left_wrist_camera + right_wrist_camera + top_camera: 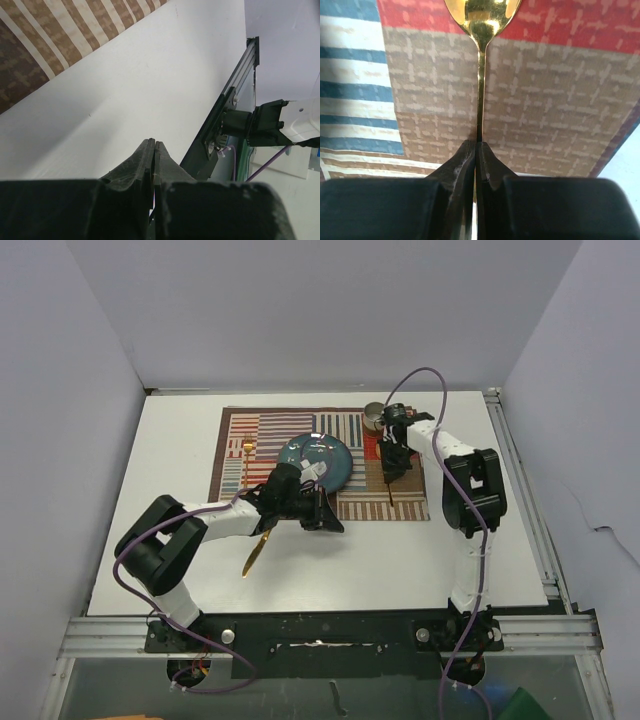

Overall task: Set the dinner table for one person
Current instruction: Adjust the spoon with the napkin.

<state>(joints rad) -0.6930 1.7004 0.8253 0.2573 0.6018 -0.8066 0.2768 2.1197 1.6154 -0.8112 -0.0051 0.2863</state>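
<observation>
— What's the right gripper [476, 145] got?

— A gold spoon [481, 75]. The two fingers are pinched tight on the handle. The spoon bowl points straight out ahead of the fingertips, over a red patch of the striped placemat [270, 430].

— And the left gripper [154, 144]?

— Its fingers are pressed together, and I see nothing between them. Below and ahead of it there's only the white dinner table [180, 470], which runs under both arms and well past the cloth on all sides but the far one. The mat's edge is off to one side of the tips, and an aluminium rail [235, 85] is out in front.

— Any dishes?

— There's a dark blue plate [325, 458] in the middle of the mat, between the two grippers. The left wrist hangs over its near rim. What shows of the plate is glaze and a few glints of light. A small round cup [374, 417] stands at the mat's far corner, just beside the right wrist. From where I stand I can't tell what's in it.

— Other cutlery?

— A gold fork [246, 455] lies on the mat, on the far side of the plate from the right gripper. A gold knife [255, 552] lies on the bare table next to the left forearm, back toward the arm's base and apart from the fingers.
</observation>
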